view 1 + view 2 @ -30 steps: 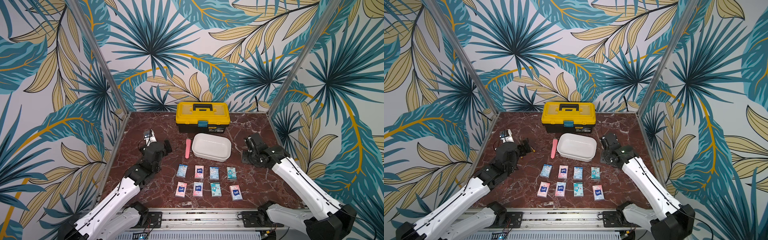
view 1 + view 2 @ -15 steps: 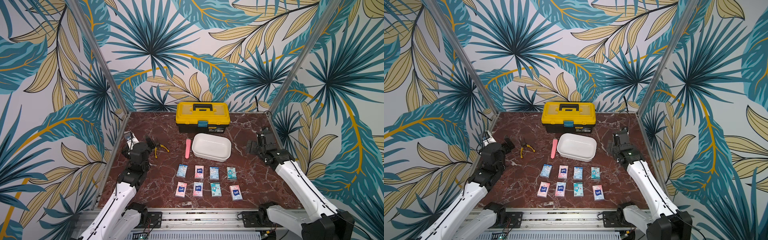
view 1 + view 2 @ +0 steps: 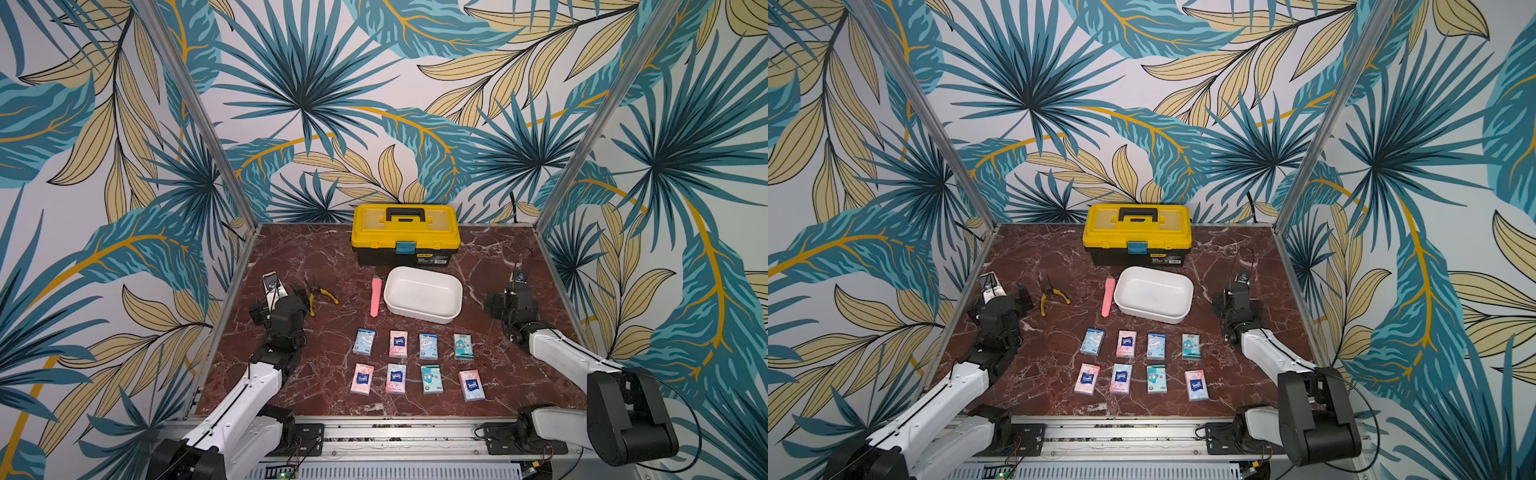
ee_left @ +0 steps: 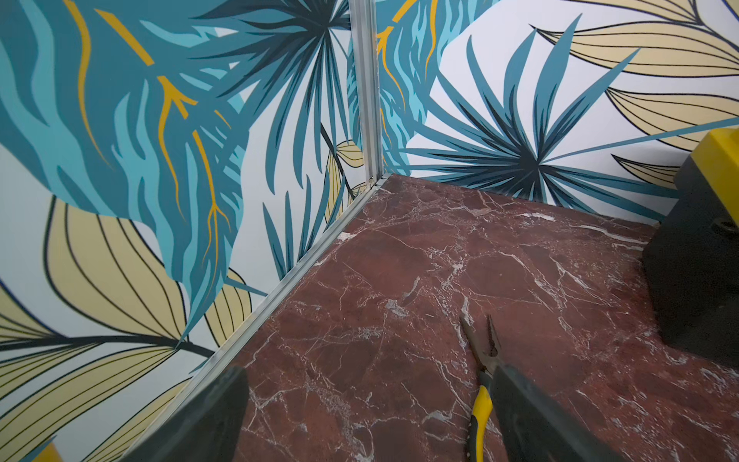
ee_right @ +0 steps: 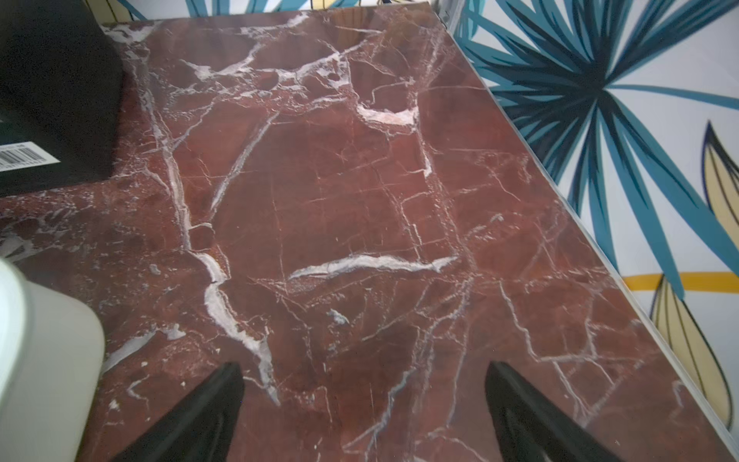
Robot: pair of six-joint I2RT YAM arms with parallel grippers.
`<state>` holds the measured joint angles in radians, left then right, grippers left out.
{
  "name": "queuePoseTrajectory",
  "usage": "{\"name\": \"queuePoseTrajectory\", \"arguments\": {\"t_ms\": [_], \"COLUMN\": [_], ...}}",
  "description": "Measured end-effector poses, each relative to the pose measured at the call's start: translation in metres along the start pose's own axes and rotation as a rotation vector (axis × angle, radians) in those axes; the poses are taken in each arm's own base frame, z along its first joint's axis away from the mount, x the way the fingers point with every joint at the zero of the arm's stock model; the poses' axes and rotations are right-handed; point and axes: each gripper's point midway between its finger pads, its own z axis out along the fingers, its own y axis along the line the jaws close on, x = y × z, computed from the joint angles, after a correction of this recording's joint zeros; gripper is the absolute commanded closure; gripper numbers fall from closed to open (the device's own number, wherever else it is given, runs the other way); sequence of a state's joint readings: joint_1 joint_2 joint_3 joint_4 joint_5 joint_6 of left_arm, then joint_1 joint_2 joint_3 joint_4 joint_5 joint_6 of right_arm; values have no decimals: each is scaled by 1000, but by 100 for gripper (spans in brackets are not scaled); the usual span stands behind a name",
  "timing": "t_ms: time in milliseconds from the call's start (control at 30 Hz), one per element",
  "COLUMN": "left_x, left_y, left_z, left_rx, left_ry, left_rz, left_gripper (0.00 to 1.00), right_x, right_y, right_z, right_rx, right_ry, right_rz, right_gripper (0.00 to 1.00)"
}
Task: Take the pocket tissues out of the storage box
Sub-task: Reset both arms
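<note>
Status: storage box [image 3: 423,300] empty; pocket tissues [image 3: 397,344], eight, rowed on counter [image 3: 324,266]; left hand [image 4: 368,376] and right hand [image 5: 362,370] wide open, holding nothing, withdrawn sideways; task apparently finished.

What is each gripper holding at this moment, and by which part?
Nothing is held. The left gripper and the right gripper both stand open and empty; the pliers near the left one lie on the table, ungripped.

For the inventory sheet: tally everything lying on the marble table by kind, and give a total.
Pocket tissues: 8
Storage box: 1
Toolbox: 1
Utility knife: 1
Pliers: 1
Total: 12
</note>
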<state>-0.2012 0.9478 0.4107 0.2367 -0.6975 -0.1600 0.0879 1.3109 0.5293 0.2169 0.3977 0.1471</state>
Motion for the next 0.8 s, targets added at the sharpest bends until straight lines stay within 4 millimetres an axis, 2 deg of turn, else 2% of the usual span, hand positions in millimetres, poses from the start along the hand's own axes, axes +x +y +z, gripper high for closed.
{"name": "queuePoseTrajectory", "arguments": {"t_ms": [267, 400, 500, 633, 800], "left_x": [4, 7, 11, 24, 48], "left_y": [-18, -26, -32, -39, -47], "left_z": [9, 13, 16, 21, 28], "left_rx": [88, 131, 158, 195, 243], "left_ry": [3, 9, 16, 18, 23], "left_rz": [59, 71, 79, 89, 100], "left_gripper": [0, 0, 0, 0, 0], "right_x": [-26, -21, -14, -20, -25], "right_y": [22, 35, 32, 33, 37], "right_z": [12, 21, 25, 24, 22], "right_rx": [-143, -222, -254, -283, -308], "right_ry": [-193, -208, -204, -232, -252], "right_rz": [-9, -22, -12, -2, -2], "right_gripper": [1, 1, 1, 1, 1]}}
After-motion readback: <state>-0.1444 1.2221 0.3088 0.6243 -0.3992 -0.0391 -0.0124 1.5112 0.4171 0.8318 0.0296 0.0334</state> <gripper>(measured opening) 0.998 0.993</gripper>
